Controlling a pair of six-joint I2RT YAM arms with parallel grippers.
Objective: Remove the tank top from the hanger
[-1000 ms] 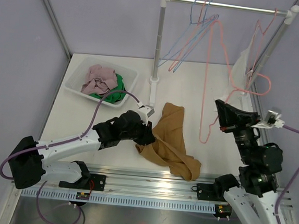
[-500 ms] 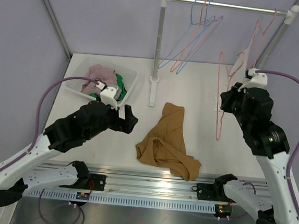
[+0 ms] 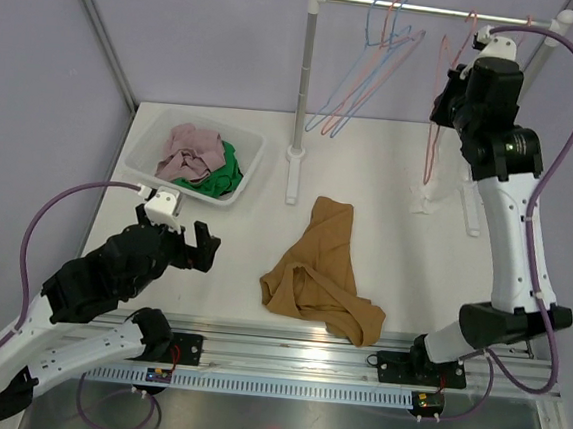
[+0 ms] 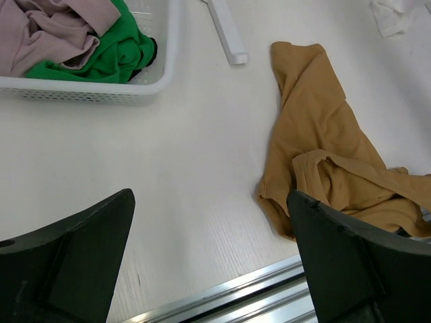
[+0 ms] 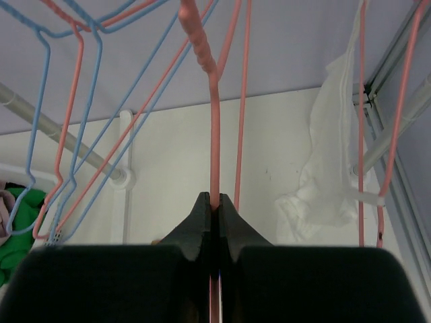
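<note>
The tan tank top (image 3: 317, 267) lies crumpled on the table, free of any hanger; in the left wrist view the tank top (image 4: 316, 134) is off to the right of my fingers. My left gripper (image 3: 176, 233) hovers open and empty over bare table to its left, the left gripper (image 4: 210, 200) jaws wide apart. High at the back right, my right gripper (image 3: 447, 100) is shut on the bare pink hanger (image 3: 436, 117). In the right wrist view the right gripper (image 5: 215, 200) pinches the pink hanger (image 5: 214, 134) by its stem, close under the rail. Whether the hook rests on the rail I cannot tell.
A white basket (image 3: 154, 128) with pink and green clothes stands at the back left. The rack's pole (image 3: 306, 76) and rail (image 3: 435, 11) carry blue and red wire hangers (image 3: 364, 71). A white garment (image 3: 431, 197) hangs down to the table at the right post.
My left gripper let go of the tank top, opened wide and drew back to the near left. My right arm carried the pink hanger up to the rail.
</note>
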